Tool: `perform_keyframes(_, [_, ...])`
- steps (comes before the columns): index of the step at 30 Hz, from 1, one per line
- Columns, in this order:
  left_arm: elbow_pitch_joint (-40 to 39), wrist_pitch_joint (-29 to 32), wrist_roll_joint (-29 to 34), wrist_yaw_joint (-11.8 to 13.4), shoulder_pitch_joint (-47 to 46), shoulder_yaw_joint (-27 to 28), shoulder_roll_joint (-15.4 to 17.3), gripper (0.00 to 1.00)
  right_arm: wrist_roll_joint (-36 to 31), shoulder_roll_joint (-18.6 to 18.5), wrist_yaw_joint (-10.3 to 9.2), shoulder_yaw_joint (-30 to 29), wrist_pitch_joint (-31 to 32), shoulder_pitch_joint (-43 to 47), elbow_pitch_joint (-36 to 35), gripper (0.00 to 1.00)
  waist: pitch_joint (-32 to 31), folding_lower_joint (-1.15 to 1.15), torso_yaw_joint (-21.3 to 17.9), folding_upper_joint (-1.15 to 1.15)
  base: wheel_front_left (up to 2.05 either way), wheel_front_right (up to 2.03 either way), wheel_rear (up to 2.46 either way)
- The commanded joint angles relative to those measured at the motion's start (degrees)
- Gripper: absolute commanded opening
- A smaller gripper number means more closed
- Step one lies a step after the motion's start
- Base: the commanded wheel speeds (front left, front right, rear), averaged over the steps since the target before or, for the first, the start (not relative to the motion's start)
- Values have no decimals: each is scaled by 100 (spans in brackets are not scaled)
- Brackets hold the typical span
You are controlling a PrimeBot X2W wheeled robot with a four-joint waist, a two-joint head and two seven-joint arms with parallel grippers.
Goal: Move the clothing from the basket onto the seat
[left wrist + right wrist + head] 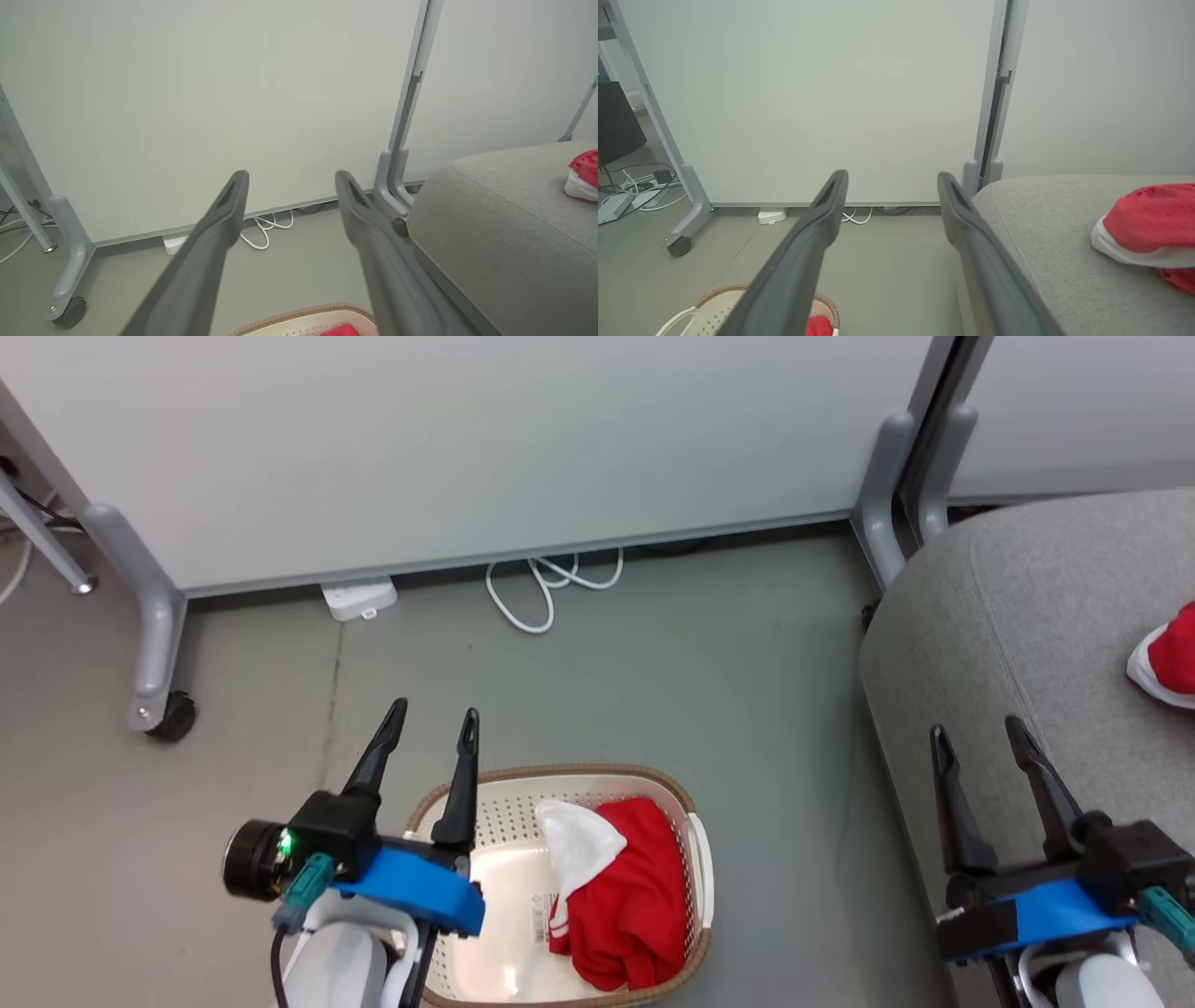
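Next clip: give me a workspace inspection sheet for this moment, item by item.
Surface: grey floor.
Job's things: basket on the floor holds a red-and-white garment; second garment lies on the grey seat.
Clutter: nothing seen.
Tools: left tool open, empty, by the basket's left end; right tool open, empty, by the seat's edge.
Cables: white cable coiled on the floor beside a white box, under the partition panels.
Surroundings: pale partition panels on grey wheeled feet.

A pale partition panel stands on a grey leg ending in a black caster. At its foot on the grey floor lie a looped white cable and a white box, perhaps a power adapter.
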Motion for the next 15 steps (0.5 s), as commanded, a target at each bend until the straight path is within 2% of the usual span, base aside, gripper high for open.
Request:
perform_keyframes(1, [99,-15,14,-31,-185,-29,-1,100,31,-40,1,41,-20,-131,-34,100,207,0,-132,0,0,0,0])
perform_keyframes(8, [972,-16,64,-67,-951,-344,11,100,104,-120,1,199,-20,-681,-150,100,942,0,-458,0,0,0,0])
perform_keyframes(15, [1949,-14,-108,-60,-1661,-826,194,100,146,-135,1,352,-20,-1204,-277,100,1680,0,-774,0,0,0,0])
